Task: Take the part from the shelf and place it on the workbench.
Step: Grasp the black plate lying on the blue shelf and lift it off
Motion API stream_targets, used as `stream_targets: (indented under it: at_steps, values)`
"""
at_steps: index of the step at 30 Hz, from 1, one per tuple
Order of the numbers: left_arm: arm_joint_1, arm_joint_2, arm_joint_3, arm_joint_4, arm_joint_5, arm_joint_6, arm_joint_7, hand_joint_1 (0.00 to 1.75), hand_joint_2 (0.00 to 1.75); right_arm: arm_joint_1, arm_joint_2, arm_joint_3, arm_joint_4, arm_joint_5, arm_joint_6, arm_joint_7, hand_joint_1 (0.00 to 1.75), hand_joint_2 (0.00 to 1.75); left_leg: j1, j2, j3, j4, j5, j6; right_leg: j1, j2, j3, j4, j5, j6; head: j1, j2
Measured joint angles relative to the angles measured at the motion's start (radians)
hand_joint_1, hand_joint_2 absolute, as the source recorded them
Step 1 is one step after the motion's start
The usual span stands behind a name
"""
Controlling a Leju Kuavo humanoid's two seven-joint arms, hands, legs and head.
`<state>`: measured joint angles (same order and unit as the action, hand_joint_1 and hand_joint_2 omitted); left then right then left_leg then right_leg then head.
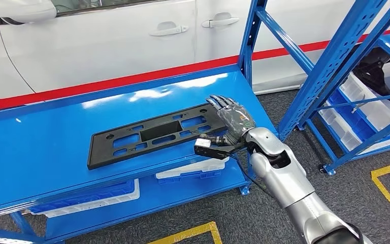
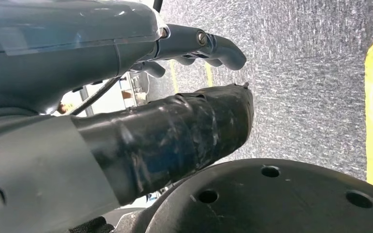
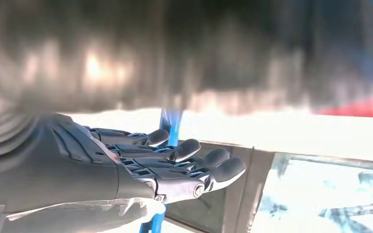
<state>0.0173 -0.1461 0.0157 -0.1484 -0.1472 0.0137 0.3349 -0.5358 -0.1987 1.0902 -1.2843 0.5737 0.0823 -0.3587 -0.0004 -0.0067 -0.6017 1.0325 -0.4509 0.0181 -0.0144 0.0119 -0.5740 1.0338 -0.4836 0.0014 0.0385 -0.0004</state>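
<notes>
Blue workbench (image 1: 40, 147), flat black slotted part (image 1: 155, 133) lying on it, right hand (image 1: 232, 121) fingers (image 3: 184, 150) outstretched, holding nothing

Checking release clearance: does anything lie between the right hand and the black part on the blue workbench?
Nothing. In the head view the right hand rests at the end of the black part on the workbench, fingers overlapping its edge; whether they touch is unclear.

Glossy blue workbench (image 1: 40, 147), flat black part (image 1: 155, 133) lying on its top, white bins (image 1: 193, 170) on lower shelf
</notes>
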Motion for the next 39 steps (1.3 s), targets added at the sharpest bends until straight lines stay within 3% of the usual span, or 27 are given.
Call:
stream_targets:
  at_steps: [4,8,18,22,27,31,33,35,36,37,39]
  values:
    - [0.000,0.000,0.000,0.000,0.001,0.000,-0.005,0.00,0.00,-0.025,0.001,0.019,0.015,0.007,0.021,0.001,0.00,1.75,0.000,0.000,0.000,0.000,0.000,0.000,0.000,0.000,0.000,0.000,0.000,0.000,0.000,0.000]
    - [0.000,0.000,0.000,0.000,-0.001,-0.002,-0.011,0.00,0.00,-0.052,0.015,0.043,0.045,0.031,0.032,0.004,0.00,0.00,0.000,0.000,0.000,0.000,0.000,0.000,0.000,0.000,0.000,0.000,0.000,0.000,0.000,0.000]
    - [0.000,0.000,0.000,0.000,-0.004,-0.005,-0.031,0.00,0.00,-0.066,0.081,0.050,0.132,0.002,0.012,-0.040,0.00,0.00,0.000,0.000,0.000,0.000,0.000,0.000,0.000,0.000,0.000,0.000,0.000,0.000,0.000,0.000]
    - [0.000,0.000,0.000,0.000,-0.003,-0.005,-0.032,0.00,0.00,-0.064,0.086,0.050,0.140,0.008,-0.028,-0.052,0.00,1.75,-0.001,0.000,-0.001,0.002,-0.001,0.002,-0.004,0.000,0.000,-0.001,0.001,0.002,0.000,0.000]
    - [0.000,0.000,0.000,0.000,0.000,-0.005,-0.033,0.00,0.00,-0.061,0.086,0.046,0.139,0.012,-0.045,-0.054,0.00,1.75,-0.006,0.000,-0.003,0.007,-0.003,0.008,-0.010,0.000,0.000,-0.002,0.002,0.009,0.000,0.000]
    - [0.000,-0.001,0.001,0.000,0.000,-0.005,-0.033,0.00,0.00,-0.061,0.086,0.040,0.138,0.012,-0.048,-0.054,0.00,1.75,-0.001,0.000,0.007,-0.015,0.007,0.025,-0.010,-0.002,0.000,0.005,-0.008,0.021,0.000,0.000]
    - [0.000,-0.003,0.001,0.000,0.000,-0.005,-0.033,0.00,0.00,-0.061,0.086,0.038,0.138,0.012,-0.049,-0.054,0.00,1.75,0.003,-0.001,0.016,-0.032,0.015,0.033,-0.009,-0.005,-0.038,0.086,-0.057,0.021,0.000,0.000]
    - [0.000,-0.003,0.001,0.000,0.000,-0.005,-0.033,0.00,0.00,-0.058,0.086,0.038,0.138,0.012,-0.049,-0.054,0.00,1.75,0.002,-0.005,0.016,-0.032,0.016,0.036,-0.008,-0.006,-0.103,0.214,-0.111,0.019,0.000,0.000]
    - [0.000,-0.003,0.001,0.000,0.000,-0.005,-0.033,0.00,0.00,-0.054,0.085,0.038,0.138,0.012,-0.049,-0.054,0.00,1.75,0.002,-0.009,0.016,-0.031,0.015,0.036,-0.009,-0.006,-0.124,0.254,-0.118,0.019,0.000,0.000]
    - [0.000,-0.003,0.001,0.000,0.000,-0.005,-0.033,0.00,0.00,-0.050,0.085,0.038,0.139,0.013,-0.049,-0.055,0.00,1.75,0.003,-0.015,0.016,-0.029,0.014,0.034,-0.009,-0.006,-0.129,0.258,-0.106,0.018,0.000,0.000]
    - [0.000,-0.004,0.001,0.000,0.000,-0.005,-0.033,0.00,0.00,-0.047,0.085,0.037,0.140,0.016,-0.049,-0.057,0.00,1.75,0.004,-0.032,0.015,-0.020,0.008,0.028,-0.012,0.002,-0.086,0.161,-0.037,0.016,0.000,0.000]
